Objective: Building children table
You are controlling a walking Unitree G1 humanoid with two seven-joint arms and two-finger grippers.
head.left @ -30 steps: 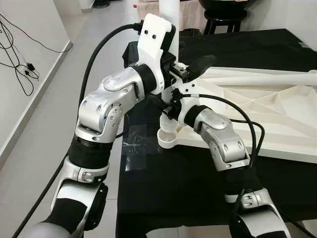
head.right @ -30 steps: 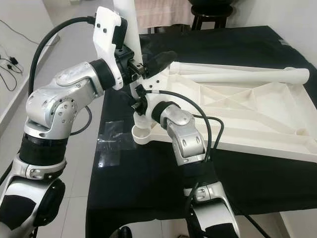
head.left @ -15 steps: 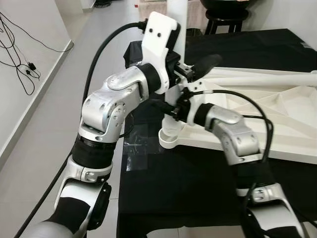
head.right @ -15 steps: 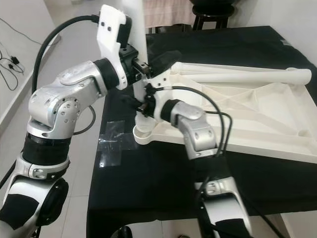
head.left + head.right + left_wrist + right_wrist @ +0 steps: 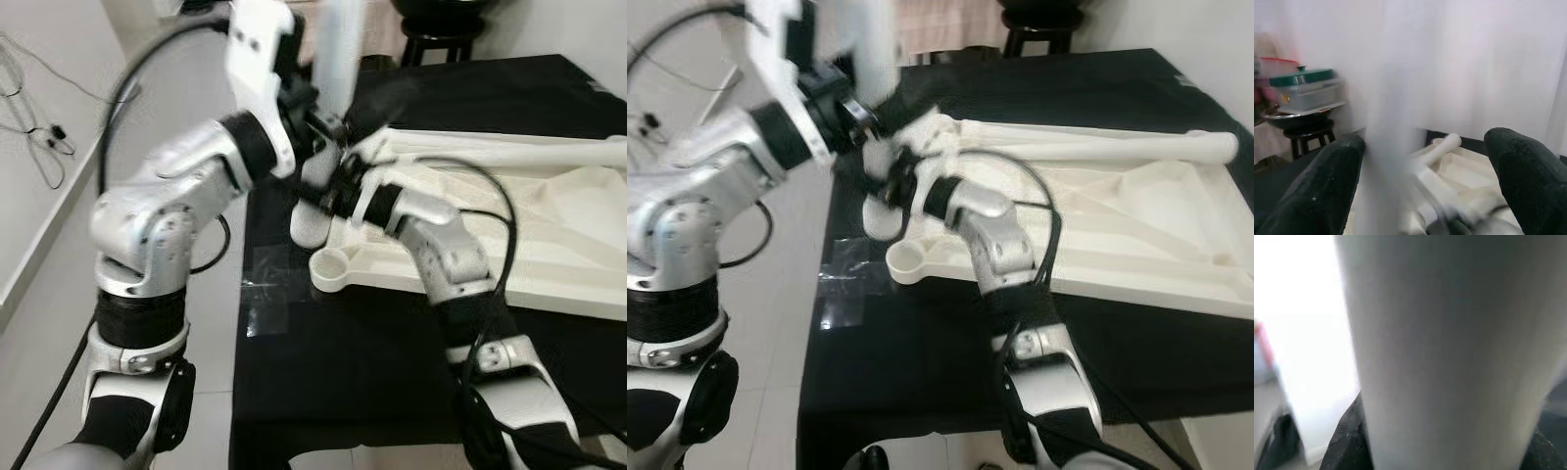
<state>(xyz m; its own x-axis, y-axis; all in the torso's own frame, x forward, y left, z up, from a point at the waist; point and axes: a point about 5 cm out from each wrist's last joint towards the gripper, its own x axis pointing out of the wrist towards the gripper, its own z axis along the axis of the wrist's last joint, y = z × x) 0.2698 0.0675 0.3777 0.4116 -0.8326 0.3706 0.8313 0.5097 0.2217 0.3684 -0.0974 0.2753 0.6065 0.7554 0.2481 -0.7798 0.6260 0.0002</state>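
Observation:
A white table leg (image 5: 336, 59) stands upright between both grippers, its lower end (image 5: 308, 223) just left of the round corner socket (image 5: 331, 269) of the upturned white tabletop (image 5: 549, 245). My right gripper (image 5: 329, 192) is shut on the leg low down; in the right wrist view the leg (image 5: 1449, 357) sits tight between the black fingers (image 5: 1347, 440). My left gripper (image 5: 340, 119) is higher up, open, with the blurred leg (image 5: 1396, 147) against one finger and a gap to the other (image 5: 1528, 181). A second leg (image 5: 509, 149) lies across the tabletop.
The tabletop rests on a table under a black cloth (image 5: 353, 392) whose left edge drops to the tiled floor. A clear plastic bag (image 5: 265, 299) lies near that edge. A dark stool (image 5: 441, 39) stands behind the table, and cables (image 5: 39, 137) trail by the left wall.
Both arms have swung left with the leg. Its lower end, which stood over the corner socket, now hangs beside it, and the socket is open to view. The picture is motion-blurred.

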